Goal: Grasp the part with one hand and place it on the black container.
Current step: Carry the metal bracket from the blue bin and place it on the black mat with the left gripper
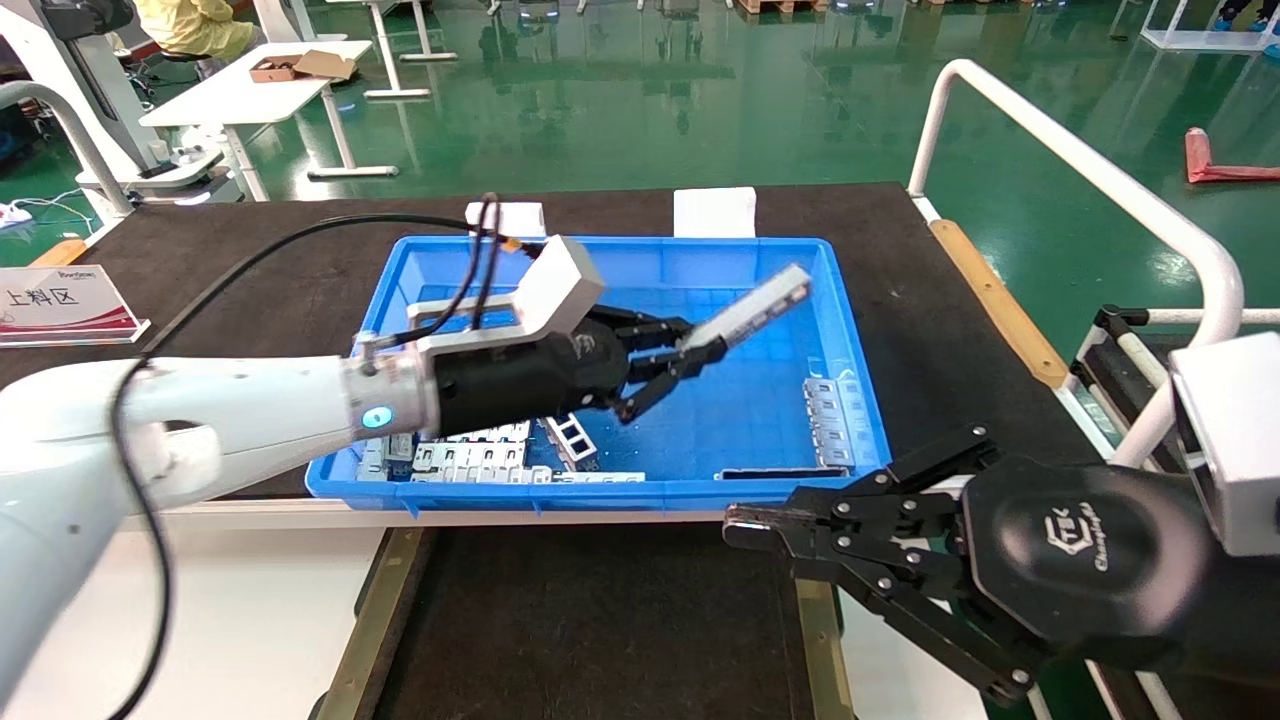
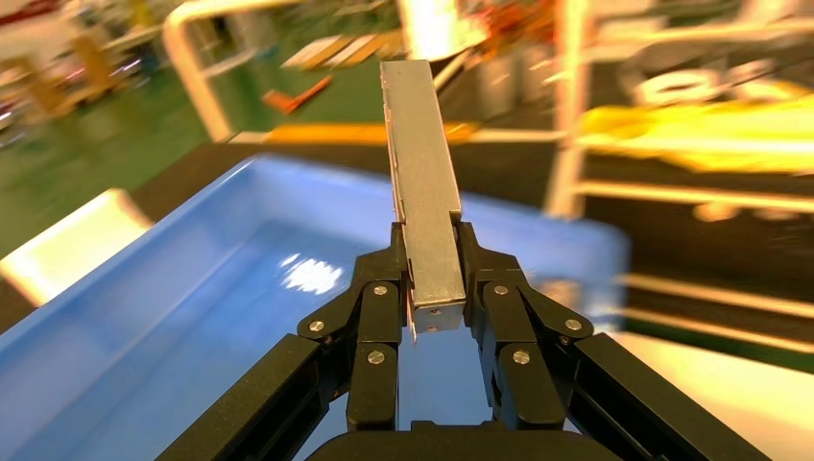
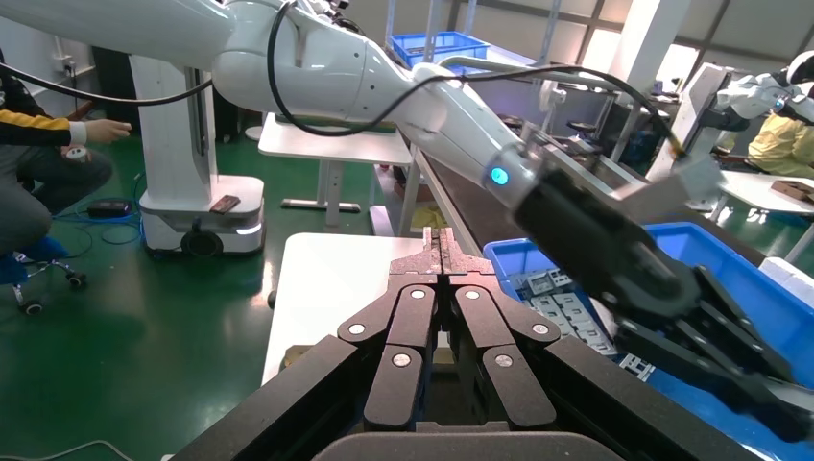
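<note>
My left gripper (image 1: 700, 352) is shut on one end of the part (image 1: 755, 303), a slim silver-grey metal strip. It holds the strip in the air above the blue crate (image 1: 850, 330), its free end pointing up and to the right. In the left wrist view the strip (image 2: 420, 173) sticks straight out from between the fingers (image 2: 384, 298) of that gripper (image 2: 429, 279). The black container (image 1: 590, 620), edged by brass strips (image 1: 375, 620), lies at the near edge, in front of the crate. My right gripper (image 1: 740, 520) is shut and empty at the container's right side; it also shows in the right wrist view (image 3: 441, 252).
Several grey plates (image 1: 470, 460) lie in the crate's near left corner and more (image 1: 830, 420) along its right wall. A white sign (image 1: 60, 305) stands on the black table mat at far left. A white rail (image 1: 1080, 170) runs along the right.
</note>
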You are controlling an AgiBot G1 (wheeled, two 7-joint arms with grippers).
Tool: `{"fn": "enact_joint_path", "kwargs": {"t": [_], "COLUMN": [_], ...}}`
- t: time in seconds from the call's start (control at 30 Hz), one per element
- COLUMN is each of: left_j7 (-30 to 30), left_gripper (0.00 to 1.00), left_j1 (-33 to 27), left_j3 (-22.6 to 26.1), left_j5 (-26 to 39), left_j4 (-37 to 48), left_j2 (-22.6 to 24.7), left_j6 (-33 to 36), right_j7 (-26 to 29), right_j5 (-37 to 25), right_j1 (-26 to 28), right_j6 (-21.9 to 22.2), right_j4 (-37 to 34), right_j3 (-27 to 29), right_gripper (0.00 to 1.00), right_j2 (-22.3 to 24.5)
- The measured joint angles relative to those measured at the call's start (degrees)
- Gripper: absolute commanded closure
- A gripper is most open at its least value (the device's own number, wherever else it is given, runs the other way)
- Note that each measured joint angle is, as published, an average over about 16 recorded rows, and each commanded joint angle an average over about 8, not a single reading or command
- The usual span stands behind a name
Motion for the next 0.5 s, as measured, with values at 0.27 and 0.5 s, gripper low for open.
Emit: {"fn": "enact_joint_path", "kwargs": {"t": [0.27,0.5], "left_j7": [-0.29,-2.58], "left_gripper": [1.00,1.00], "left_j1": [2.83,8.25], "left_j3": [0.32,2.27], "left_j5": [-2.65,-4.62], "left_j4": [-3.83,-11.06], "left_j2": [-4.11,-8.35], "left_j6": [14.70,18.30], "right_j7": [0.00,-0.01], "right_j5": [0.00,0.01], "right_j1": [0.00,0.00], "right_j6": [0.00,0.01], "right_j4": [0.00,0.00], "right_j3": [-0.01,-0.01], "right_gripper": [1.00,1.00], "right_j2": [0.00,0.01]}}
